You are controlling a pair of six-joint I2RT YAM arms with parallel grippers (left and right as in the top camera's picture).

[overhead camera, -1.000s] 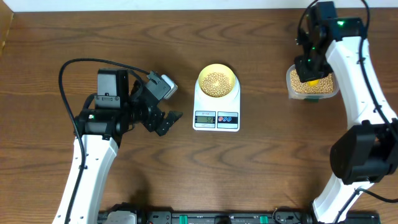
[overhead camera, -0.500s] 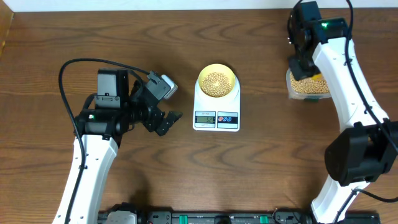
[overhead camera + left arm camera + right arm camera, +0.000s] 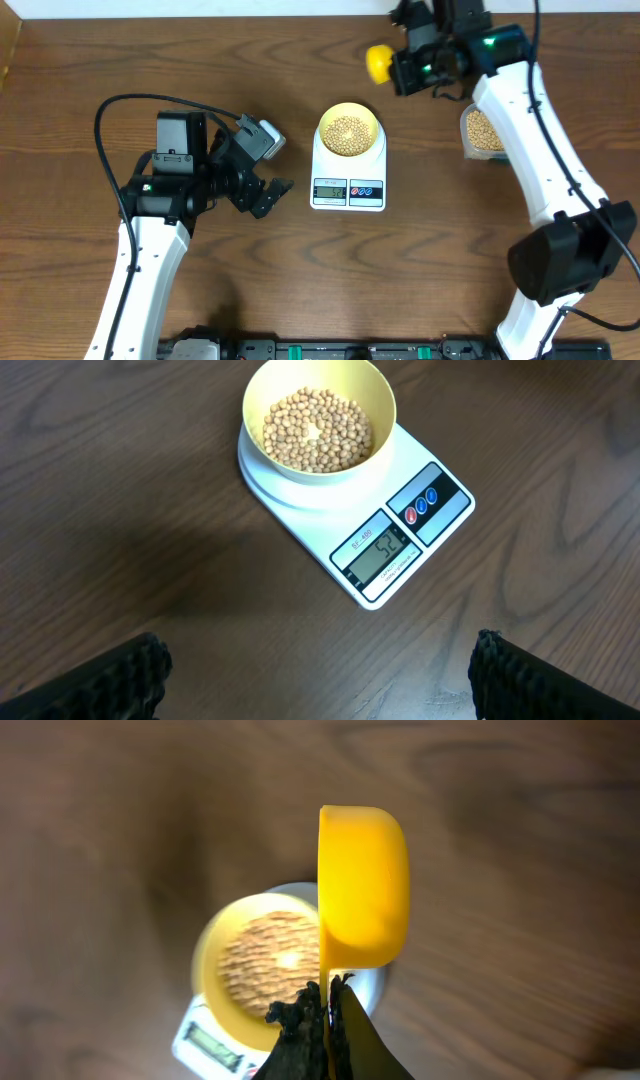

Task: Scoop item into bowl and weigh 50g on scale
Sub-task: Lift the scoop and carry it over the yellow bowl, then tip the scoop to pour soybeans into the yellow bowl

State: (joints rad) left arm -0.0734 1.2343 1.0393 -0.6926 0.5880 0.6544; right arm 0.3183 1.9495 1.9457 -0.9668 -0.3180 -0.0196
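Right arm has swung off the container (image 3: 465, 133) and across toward the middle since the earlier overhead frames, carrying the yellow scoop (image 3: 379, 62); left arm hasn't moved. Overhead: right gripper (image 3: 398, 68) is hanging past the far-right side of the bowl (image 3: 322, 128), near it but not over it, fingers pinching the scoop's handle. Bowl is sitting on the scale (image 3: 348, 192) at the middle of the table (image 3: 430, 270), already holding a layer of beans (image 3: 348, 133). More beans are lying in the container, well apart to the right. Left gripper (image 3: 268, 195) is idling just left of the scale, touching nothing. Left wrist: both fingers (image 3: 120, 680) are showing at the bottom corners, spread wide, nothing between them. Display (image 3: 381, 549) is showing two digits, the first looking like a 5; second one I can't read for sure. Right wrist: fingertips (image 3: 310, 1025) are clamping the scoop edge-on, cup tipped on its side; can't tell whether it is carrying any beans. Bowl and scale are blurring behind it, lower left. Judgement: most of the scooping is looking done, with the reading sitting around the target. What's left is confirming the number and trimming or topping up by a few beans.
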